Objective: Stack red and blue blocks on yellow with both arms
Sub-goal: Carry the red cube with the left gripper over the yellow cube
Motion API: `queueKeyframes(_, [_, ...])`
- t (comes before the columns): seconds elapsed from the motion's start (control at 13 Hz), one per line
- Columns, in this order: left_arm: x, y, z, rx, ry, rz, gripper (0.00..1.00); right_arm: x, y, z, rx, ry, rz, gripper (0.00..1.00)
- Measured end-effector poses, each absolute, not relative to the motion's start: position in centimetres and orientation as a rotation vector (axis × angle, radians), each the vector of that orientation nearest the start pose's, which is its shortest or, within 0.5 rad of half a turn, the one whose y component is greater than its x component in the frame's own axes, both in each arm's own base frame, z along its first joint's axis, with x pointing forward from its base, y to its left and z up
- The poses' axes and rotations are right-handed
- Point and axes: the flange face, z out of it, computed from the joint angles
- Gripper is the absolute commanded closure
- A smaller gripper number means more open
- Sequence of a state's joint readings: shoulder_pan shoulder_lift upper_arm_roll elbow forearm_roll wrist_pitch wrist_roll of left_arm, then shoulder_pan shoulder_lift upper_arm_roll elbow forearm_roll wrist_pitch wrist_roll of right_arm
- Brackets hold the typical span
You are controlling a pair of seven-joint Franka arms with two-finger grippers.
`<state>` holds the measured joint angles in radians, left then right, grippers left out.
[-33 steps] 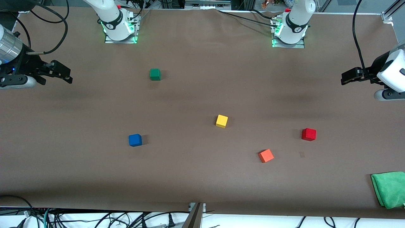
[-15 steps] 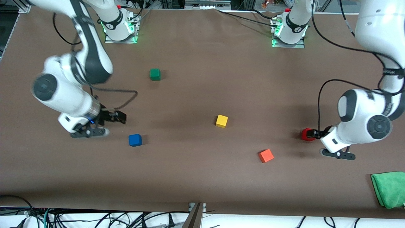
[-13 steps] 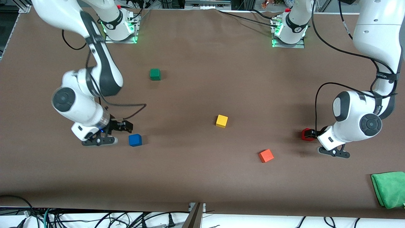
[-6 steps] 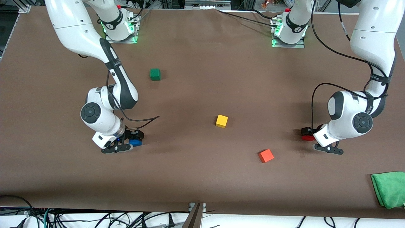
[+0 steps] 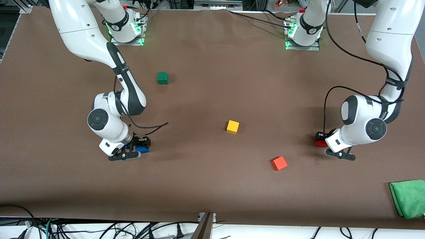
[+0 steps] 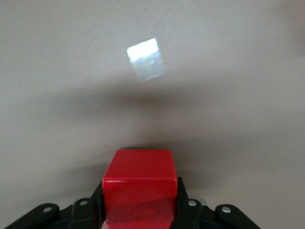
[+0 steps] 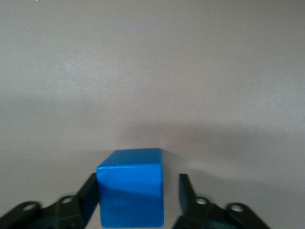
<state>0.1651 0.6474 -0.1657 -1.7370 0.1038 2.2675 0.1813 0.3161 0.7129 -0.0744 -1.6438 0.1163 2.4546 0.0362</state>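
The deep red block (image 5: 318,143) sits on the table toward the left arm's end. My left gripper (image 5: 321,140) is down around it. In the left wrist view the red block (image 6: 138,188) fills the gap, with both fingers pressed on its sides. The bright blue block (image 5: 143,149) sits toward the right arm's end. My right gripper (image 5: 140,146) is down around it. In the right wrist view the blue block (image 7: 131,188) touches one finger (image 7: 88,195), with a gap to the other. The yellow cube (image 5: 232,127) stands alone mid-table.
An orange-red cube (image 5: 279,163) lies between the yellow cube and the red block, nearer the front camera. A green cube (image 5: 162,78) sits closer to the robots' bases. A folded green cloth (image 5: 408,197) lies at the table's corner at the left arm's end.
Both arms swung in from the table's ends and came down, the left gripper around the red block, the right around the blue. The red block has shifted slightly; the other blocks have not moved.
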Motion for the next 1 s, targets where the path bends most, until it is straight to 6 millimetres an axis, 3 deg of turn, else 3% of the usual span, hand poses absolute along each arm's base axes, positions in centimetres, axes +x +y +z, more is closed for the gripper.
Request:
queueKeyframes(0.15, [66.8, -2.5, 23.1, -3.163, 0.422, 0.123, 1.0, 67.7, 17.3, 21.1, -3.086, -0.215, -0.151, 0.77])
queueKeyframes(0.31, [68.2, -8.0, 27.0, -3.164, 0.48, 0.065, 1.0, 68.1, 17.5, 22.1, -3.087, -0.219, -0.114, 0.76])
queueKeyframes(0.46, [68.3, -14.7, 29.0, -3.166, 0.461, 0.028, 1.0, 69.1, 18.0, 25.6, -3.084, -0.23, -0.048, 0.76])
queueKeyframes(0.77, [63.8, -29.0, 29.0, -3.171, 0.394, 0.048, 1.0, 70.1, 18.9, 34.2, -3.074, -0.229, 0.035, 0.76])
queueKeyframes(1.0, [59.8, -36.8, 27.7, -3.16, 0.413, 0.086, 1.0, 70.4, 19.2, 38.2, -3.074, -0.204, 0.066, 0.76])
